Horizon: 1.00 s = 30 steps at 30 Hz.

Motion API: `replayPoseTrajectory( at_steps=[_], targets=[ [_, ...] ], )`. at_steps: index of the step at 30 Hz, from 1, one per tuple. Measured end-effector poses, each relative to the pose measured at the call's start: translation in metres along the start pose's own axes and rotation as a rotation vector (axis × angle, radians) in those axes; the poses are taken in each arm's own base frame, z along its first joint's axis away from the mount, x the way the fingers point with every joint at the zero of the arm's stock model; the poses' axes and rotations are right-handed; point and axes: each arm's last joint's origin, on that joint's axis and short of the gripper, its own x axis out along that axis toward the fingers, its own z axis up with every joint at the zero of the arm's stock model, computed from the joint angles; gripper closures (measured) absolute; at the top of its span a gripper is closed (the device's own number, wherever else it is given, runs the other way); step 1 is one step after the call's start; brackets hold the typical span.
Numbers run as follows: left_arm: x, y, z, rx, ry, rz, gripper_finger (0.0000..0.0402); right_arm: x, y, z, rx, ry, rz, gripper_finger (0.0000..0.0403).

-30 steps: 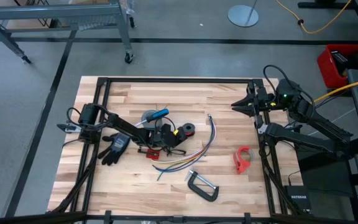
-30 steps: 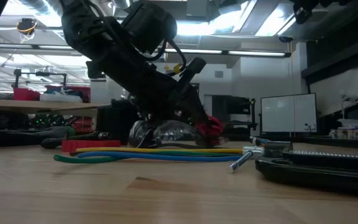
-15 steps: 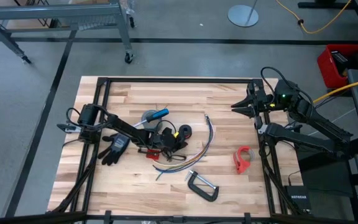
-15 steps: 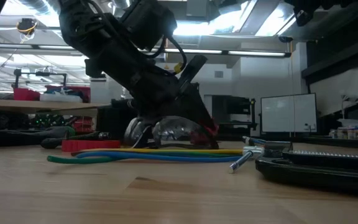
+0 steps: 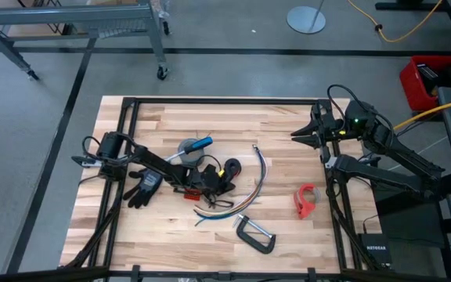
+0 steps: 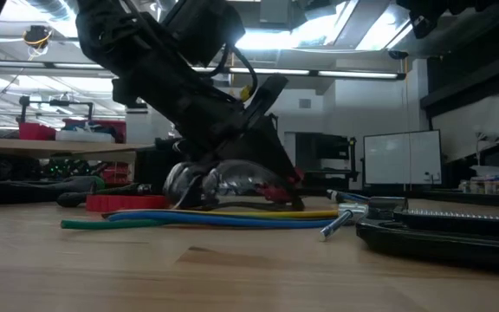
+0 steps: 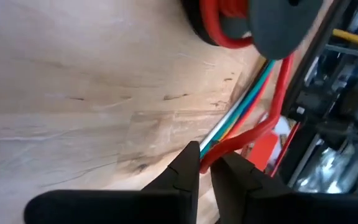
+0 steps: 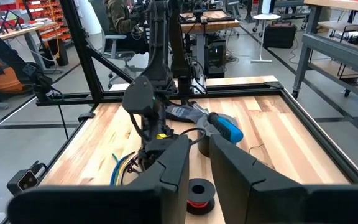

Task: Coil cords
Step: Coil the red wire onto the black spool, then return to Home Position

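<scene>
No brand, label or writing can be read on any object except a black box marked NETGEAR.

A pale wooden table (image 5: 163, 117), made of planks and edged by a black metal frame, is seen from above on a grey floor. A metal trolley stands beyond its far edge. In the low view, a bright workshop with ceiling lights, shelves and benches is seen behind the table.

The left gripper (image 5: 214, 188) is lowered to the tabletop near the middle. In the left wrist view, its fingertips (image 7: 188, 163) are pinched around a red cord, which is held there. Beyond it the bundle of coloured cords curves away across the wood. In the low view, the yellow, blue and green strands (image 6: 223, 217) are seen lying flat along the table.

The red cord ring (image 5: 232, 167) lies just beside the left gripper. A black glove (image 5: 142, 186), a screwdriver with a blue handle (image 5: 196, 145), a grey tape roll (image 5: 189, 149), a red tape dispenser (image 5: 305, 200) and a black clamp (image 5: 254, 233) are spread about.

The right gripper (image 5: 304, 133) is held above the table's far right corner. Its fingers are set slightly apart, and nothing is held between them.
</scene>
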Motion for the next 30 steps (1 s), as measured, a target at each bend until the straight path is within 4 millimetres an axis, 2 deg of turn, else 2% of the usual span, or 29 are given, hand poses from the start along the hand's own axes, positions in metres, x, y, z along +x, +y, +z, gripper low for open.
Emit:
replayPoseTrajectory(
  at_steps=[5,11,16,25,30],
  targets=[
    [-0.0040,-0.0072,-0.0023,0.094,0.027,-0.026,0.0360,0.0000,0.0000,0.0000,-0.001,0.000,-0.001,0.0333],
    [-0.0040,-0.0053,-0.0022,0.128,0.045,0.002,0.0347,0.0000,0.0000,0.0000,-0.001,0.000,-0.001,0.0333],
    [-0.0040,-0.0042,-0.0020,0.133,0.055,0.019,0.0331,-0.0001,0.0000,0.0001,-0.001,-0.001,-0.001,0.0333],
    [-0.0048,0.0006,-0.0043,0.081,0.171,0.114,0.0264,-0.0013,0.0009,0.0004,-0.004,-0.006,-0.002,0.0333],
    [-0.0055,0.0012,-0.0067,0.081,0.256,0.150,0.0253,-0.0012,0.0008,0.0004,-0.013,-0.006,-0.002,0.0333]
  ],
)
